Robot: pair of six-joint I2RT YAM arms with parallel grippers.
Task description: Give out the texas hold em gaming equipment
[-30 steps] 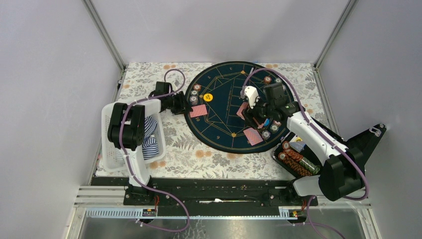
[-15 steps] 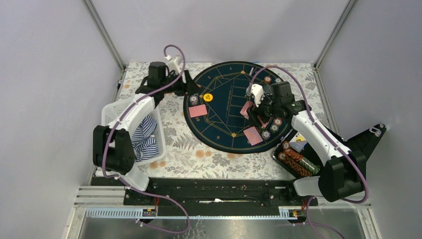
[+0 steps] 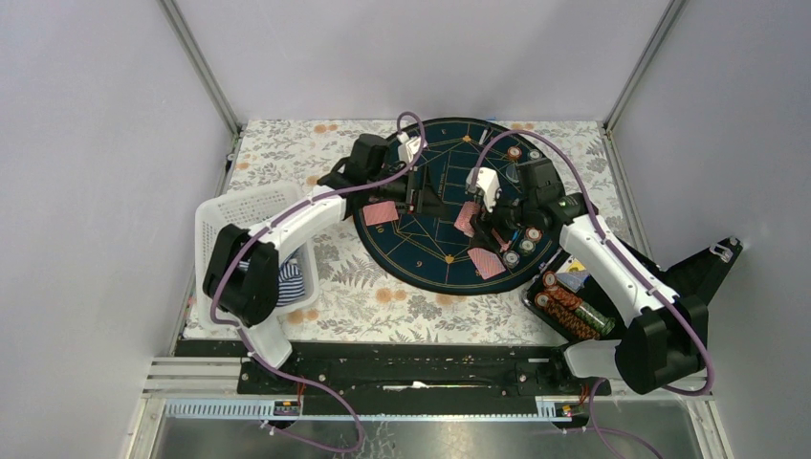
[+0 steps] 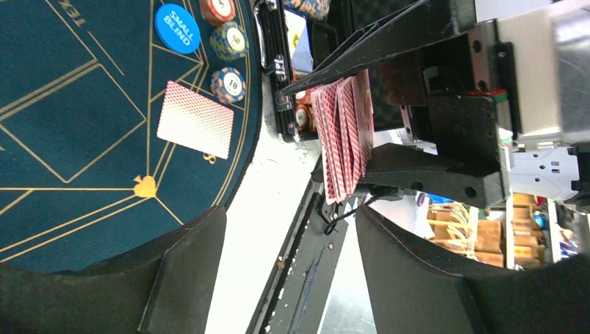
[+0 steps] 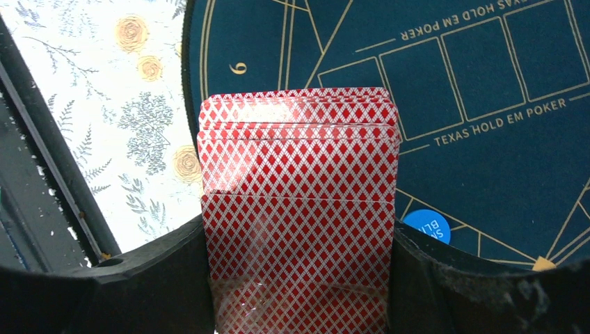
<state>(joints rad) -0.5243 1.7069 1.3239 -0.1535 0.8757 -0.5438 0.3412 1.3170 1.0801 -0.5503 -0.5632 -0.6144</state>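
While the right jaws clamp a fanned deck of red-backed cards [image 5: 299, 202] above the round blue mat [image 3: 430, 244], the left jaws stand wide and empty, facing the deck edge-on. In the right wrist view the deck's long axis runs up the frame, backs to the lens. From above, the deck sits right of the mat's centre. The left jaws appear just beside it, though contact cannot be judged. At upper left of the left wrist view, a single card [image 4: 195, 120] lies face down, long axis across the frame, beside chip stacks [image 4: 228, 85] and a blue disc [image 4: 177, 28].
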